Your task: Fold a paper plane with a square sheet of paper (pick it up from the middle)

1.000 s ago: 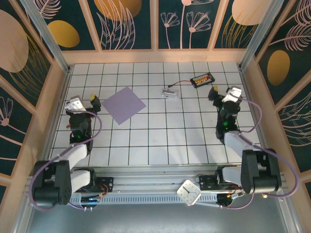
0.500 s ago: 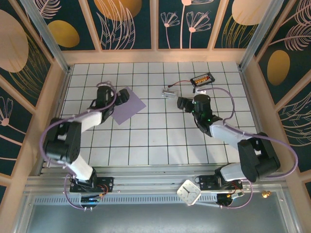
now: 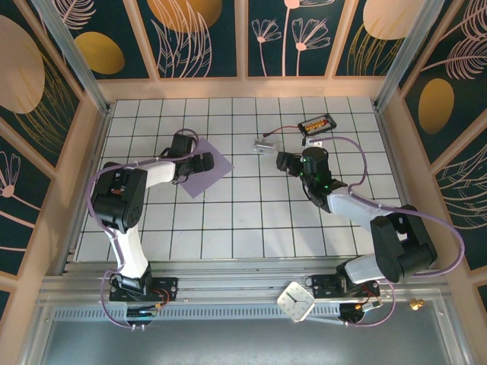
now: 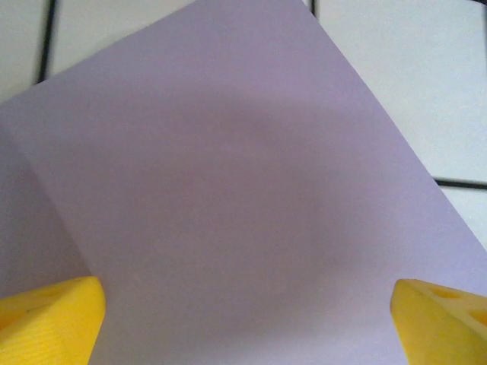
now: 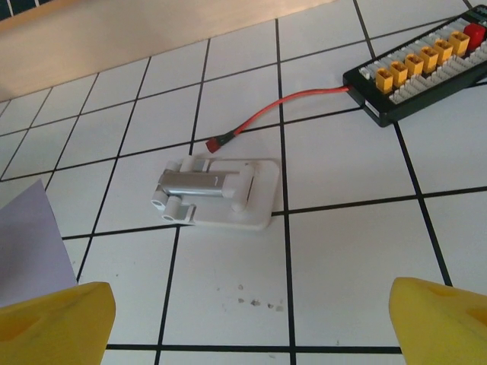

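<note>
With its jaws released, my left gripper [image 4: 243,327] hangs over the middle of the sheet of paper [image 4: 228,175], which lies flat on the tiles [image 4: 396,91] in the upper left of the overhead frame. My right gripper [image 5: 251,323] is likewise released and empty. I judge the sheet light, limp and crease-prone, best pinched at its middle; no writing is legible.

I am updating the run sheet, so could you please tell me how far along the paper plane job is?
Done: nothing; the thin lavender square sheet of paper lies flat and unfolded on the white tiled table. In hand: the left gripper hovers open over it; the right gripper is open nearby. Left: pickup and every fold.
</note>
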